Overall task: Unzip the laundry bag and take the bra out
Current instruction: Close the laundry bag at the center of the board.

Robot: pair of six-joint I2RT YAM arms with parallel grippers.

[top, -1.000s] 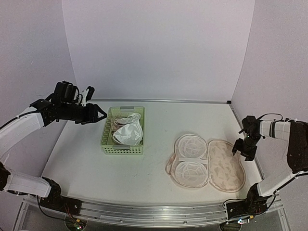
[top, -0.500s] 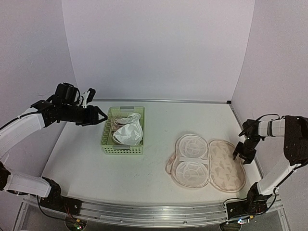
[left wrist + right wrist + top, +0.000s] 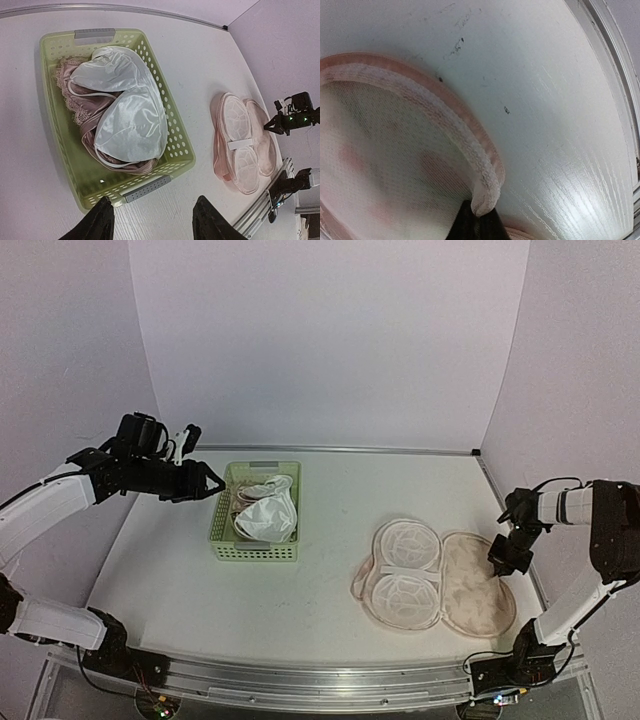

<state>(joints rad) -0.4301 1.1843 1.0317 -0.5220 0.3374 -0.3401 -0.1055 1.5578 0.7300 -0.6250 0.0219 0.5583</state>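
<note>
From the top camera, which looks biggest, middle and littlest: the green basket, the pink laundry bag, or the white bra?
1. laundry bag, lying open and flat
2. green basket
3. white bra, lying inside the basket

A broad strip of bare table (image 3: 325, 530) runs between the green basket (image 3: 253, 552) on the left and the opened laundry bag (image 3: 435, 580) on the right, and the ground behind both is free up to the back wall (image 3: 330, 340). The bag's right lobe lies close to the right side wall (image 3: 580, 390), and the right gripper (image 3: 503, 558), pinched on the bag's rim, fills that narrow lane. Heaped garments (image 3: 268, 512) crowd the basket, with the left gripper (image 3: 205, 483) above its far left corner.
</note>
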